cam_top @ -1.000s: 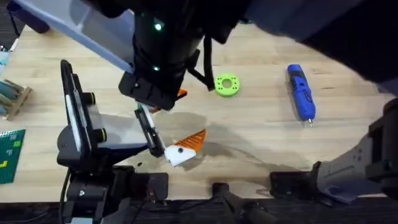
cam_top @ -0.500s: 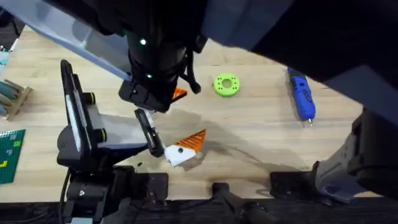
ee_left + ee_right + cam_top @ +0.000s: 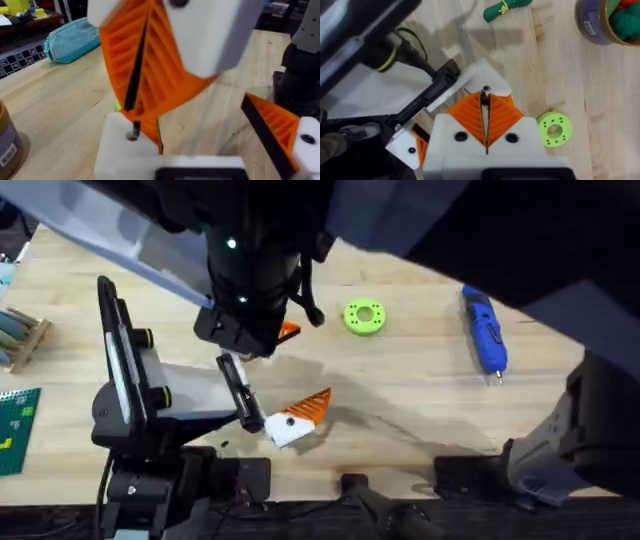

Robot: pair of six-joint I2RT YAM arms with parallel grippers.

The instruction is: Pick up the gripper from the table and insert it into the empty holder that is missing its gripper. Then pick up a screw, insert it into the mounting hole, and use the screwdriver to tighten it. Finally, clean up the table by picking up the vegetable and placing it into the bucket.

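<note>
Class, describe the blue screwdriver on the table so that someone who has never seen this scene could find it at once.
Start with the wooden table in the overhead view and go toward its right side. Past the green disc lies the screwdriver, alone on bare wood. It is blue and pen-shaped with a thin metal bit, unlike the flat round disc.

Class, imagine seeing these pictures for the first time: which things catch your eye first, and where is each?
A large dark arm looms over the middle of the table, its end above the white holder. To the right lie a green disc and, farther right, the blue screwdriver. The right wrist view shows its orange ribbed fingers pressed together over a screw.
</note>
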